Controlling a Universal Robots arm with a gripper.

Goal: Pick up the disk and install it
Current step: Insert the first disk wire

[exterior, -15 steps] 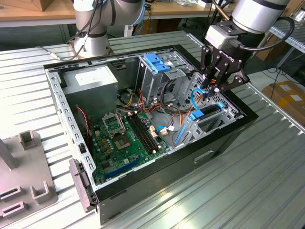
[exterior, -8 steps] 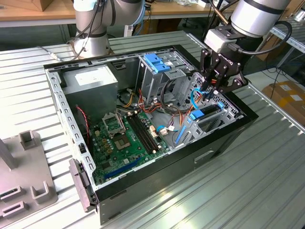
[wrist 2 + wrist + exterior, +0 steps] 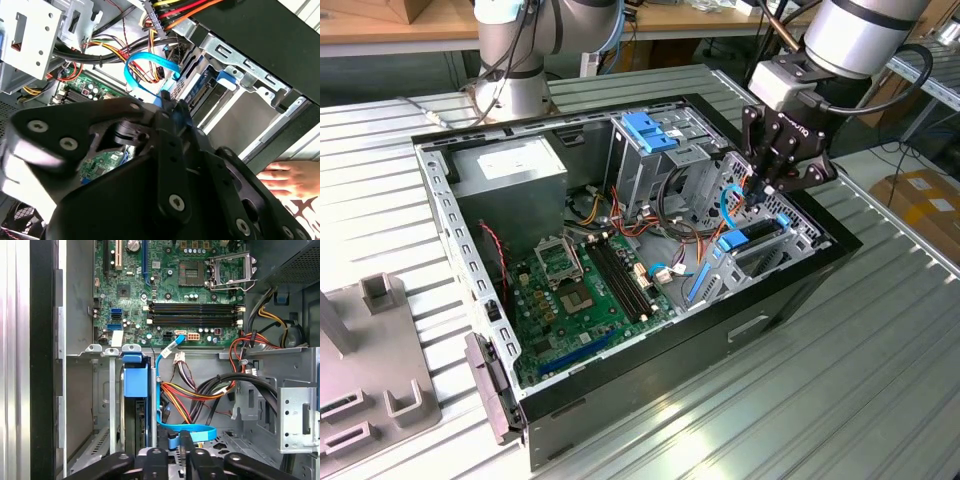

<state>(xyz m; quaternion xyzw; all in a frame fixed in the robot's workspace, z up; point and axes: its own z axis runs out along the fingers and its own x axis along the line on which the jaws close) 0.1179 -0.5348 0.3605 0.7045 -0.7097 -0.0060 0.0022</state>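
Ribbed metal tabletop carried 1 open computer case. Motherboard lay on the case floor. Disk stood on edge in the drive bay at the case's 3 o'clock end in the exterior view. Its blue carrier tab showed in the first wrist view, near a looped blue cable. Pincer hung just above the bay, jaws closing, gripping nothing. Power-supply box sat at 11 o'clock, farthest back.
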